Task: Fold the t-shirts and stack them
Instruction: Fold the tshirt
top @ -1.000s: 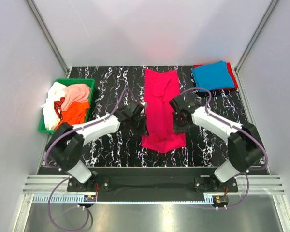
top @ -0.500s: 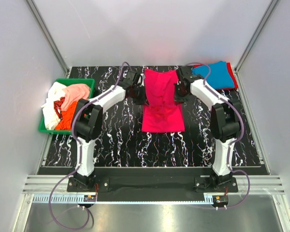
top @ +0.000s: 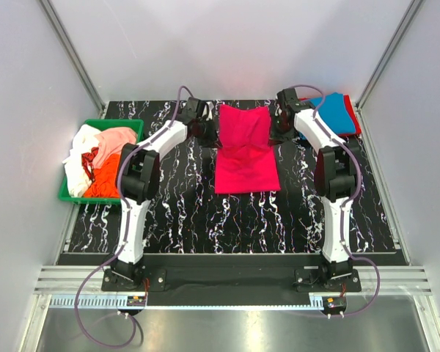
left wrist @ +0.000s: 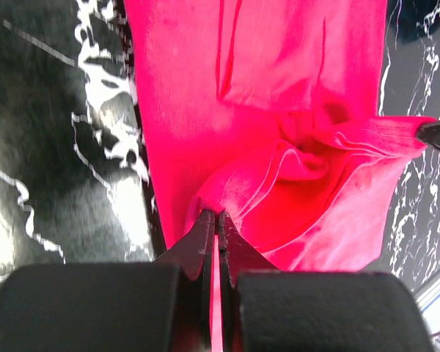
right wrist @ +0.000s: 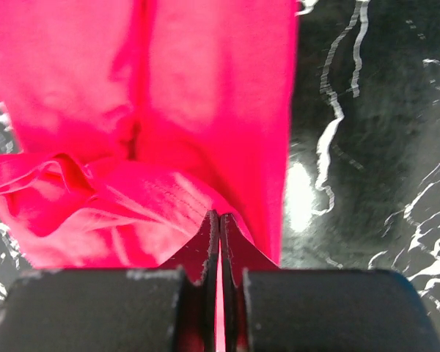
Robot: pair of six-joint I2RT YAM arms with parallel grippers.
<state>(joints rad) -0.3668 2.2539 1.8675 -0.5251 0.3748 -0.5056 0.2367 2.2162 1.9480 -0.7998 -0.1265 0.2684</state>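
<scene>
In left end effector (left wrist: 214,215), right end effector (right wrist: 218,215), magenta t-shirt (top: 246,155) pinched

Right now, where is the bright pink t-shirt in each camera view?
Top external: the pink t-shirt lies mid-table, toward the rear.
Left wrist: fills the centre and right, pinched by the left claw.
Right wrist: fills the upper left, pinched by the right claw.
Shared landmark: the black marbled tabletop.

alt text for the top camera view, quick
Two robot arms stretch across a black marbled table, the left gripper and right gripper each holding a side of a magenta t-shirt lying mid-table. A green bin of white, peach and orange shirts sits at left; a blue shirt on a red shirt lies far right.
</scene>
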